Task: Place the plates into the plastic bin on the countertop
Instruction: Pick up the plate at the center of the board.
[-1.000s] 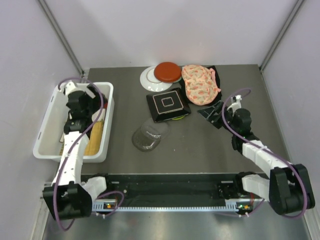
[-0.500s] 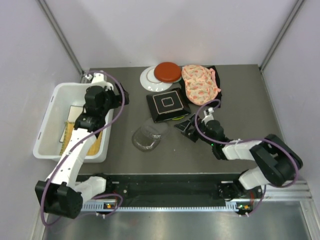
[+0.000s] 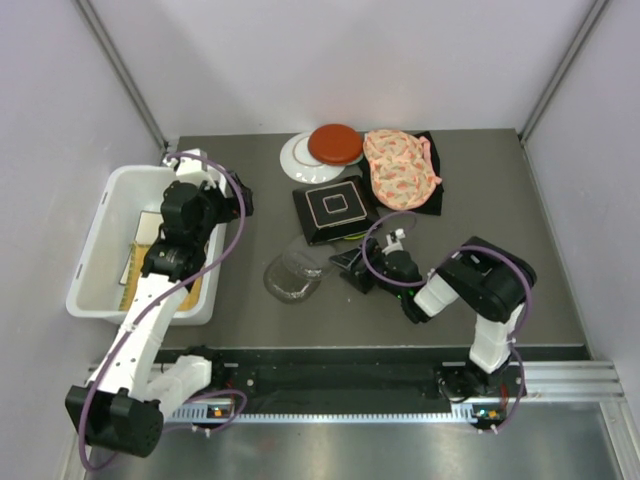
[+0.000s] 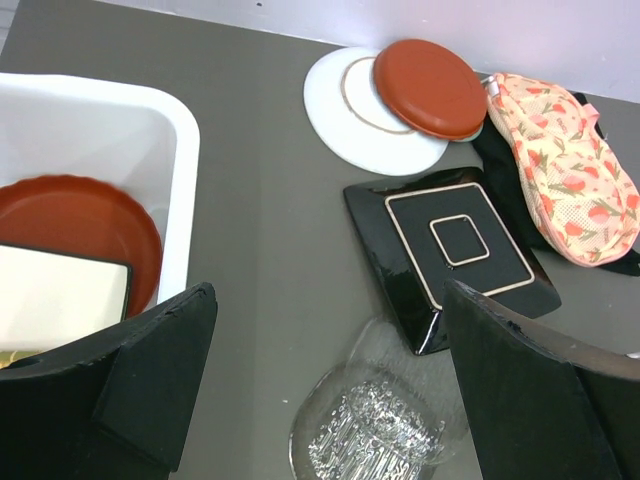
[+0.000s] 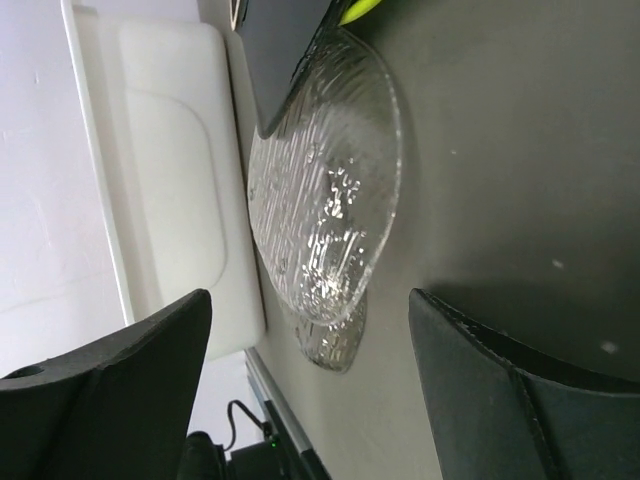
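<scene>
Sliding left, the right gripper [image 3: 352, 268] has come up beside the clear round glass plate [image 3: 293, 276] on the dark grey countertop [image 3: 500, 200]. From the left wrist, the left gripper [image 4: 328, 290] is spread wide and holds nothing, next to the white plastic bin [image 4: 185, 180]. From the right wrist, its fingers [image 5: 110, 390] are spread wide too, with the glass plate in front and not held.

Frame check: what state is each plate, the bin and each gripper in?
White plastic bin: holds a red scalloped plate and a pale square plate.
Clear glass plate: on the dark grey countertop, not gripped.
Black square plate with white outline: outside the bin.
Red round plate: lying on a white round plate.
Left gripper: open.
Right gripper: open, facing the glass plate.
</scene>
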Robot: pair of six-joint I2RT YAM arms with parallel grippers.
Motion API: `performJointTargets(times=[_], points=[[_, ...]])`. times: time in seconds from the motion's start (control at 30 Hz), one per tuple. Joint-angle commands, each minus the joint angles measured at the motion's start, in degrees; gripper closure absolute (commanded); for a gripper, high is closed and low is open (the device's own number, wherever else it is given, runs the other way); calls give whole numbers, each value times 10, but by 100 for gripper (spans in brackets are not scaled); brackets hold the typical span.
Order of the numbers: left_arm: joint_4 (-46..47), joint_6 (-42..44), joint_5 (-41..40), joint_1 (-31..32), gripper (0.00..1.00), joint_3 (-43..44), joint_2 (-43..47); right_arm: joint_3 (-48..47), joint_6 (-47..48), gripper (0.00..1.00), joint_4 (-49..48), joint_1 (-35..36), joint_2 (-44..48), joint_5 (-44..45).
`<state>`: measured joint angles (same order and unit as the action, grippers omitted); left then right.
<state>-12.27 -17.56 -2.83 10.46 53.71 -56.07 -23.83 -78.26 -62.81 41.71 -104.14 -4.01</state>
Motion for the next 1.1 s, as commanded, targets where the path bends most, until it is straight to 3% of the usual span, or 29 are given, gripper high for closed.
performJointTargets(times=[0.0, 0.4, 0.63, 0.8, 1.07], points=[[33, 10, 0, 1, 1, 2, 14, -42, -29, 21, -58, 23, -42, 23], [33, 10, 2, 1, 1, 3, 22, -71, -73, 24, -106, 58, -107, 73], [34, 10, 3, 1, 1, 1, 20, -87, -62, 32, -130, 64, -134, 103], [35, 8, 5, 1, 1, 0, 19, -90, -57, 59, -136, 65, -135, 102], [37, 3, 10, 1, 1, -2, 18, -53, -61, 78, -205, 65, -117, 112]])
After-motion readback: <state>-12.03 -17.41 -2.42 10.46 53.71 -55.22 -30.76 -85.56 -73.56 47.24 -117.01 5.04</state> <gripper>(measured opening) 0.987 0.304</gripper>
